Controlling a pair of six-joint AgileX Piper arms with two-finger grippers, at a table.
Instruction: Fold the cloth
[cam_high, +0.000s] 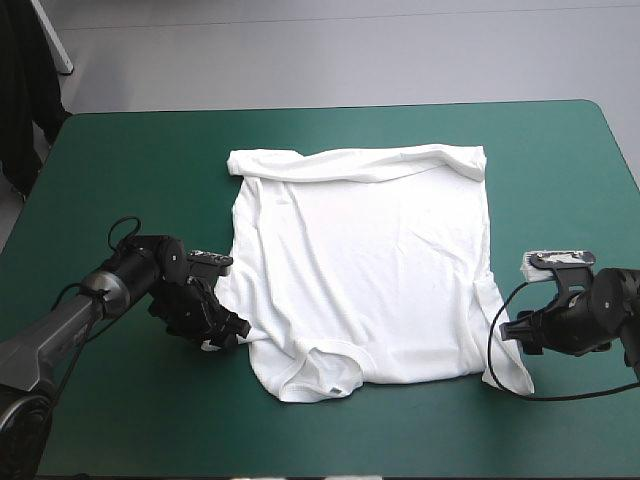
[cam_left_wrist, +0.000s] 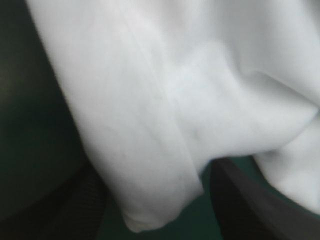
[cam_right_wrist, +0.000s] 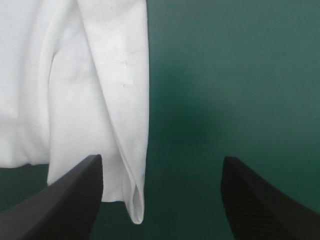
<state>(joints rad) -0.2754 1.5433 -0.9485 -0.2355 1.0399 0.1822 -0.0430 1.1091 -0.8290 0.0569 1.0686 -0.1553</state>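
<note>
Left gripper (cam_high: 232, 335) and right gripper (cam_high: 512, 328), low in frame, both gape at sleeves (cam_high: 505, 370) of the T-shirt (cam_high: 365, 270): soft, light; I'd pinch there

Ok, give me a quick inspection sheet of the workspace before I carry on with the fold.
Surface: teal-green cover, flat, no marks seen.
Job's things: T-shirt spread flat, far edge rolled over, collar toward the near edge.
Clutter: nothing seen.
Grippers: left end effector open at the near sleeve on its side, cloth between its fingers; right end effector open at the other near sleeve, the cloth below its fingers.
Cables: nothing foreign seen.
Surroundings: a dark object and a white leg off the table, far left.
</note>
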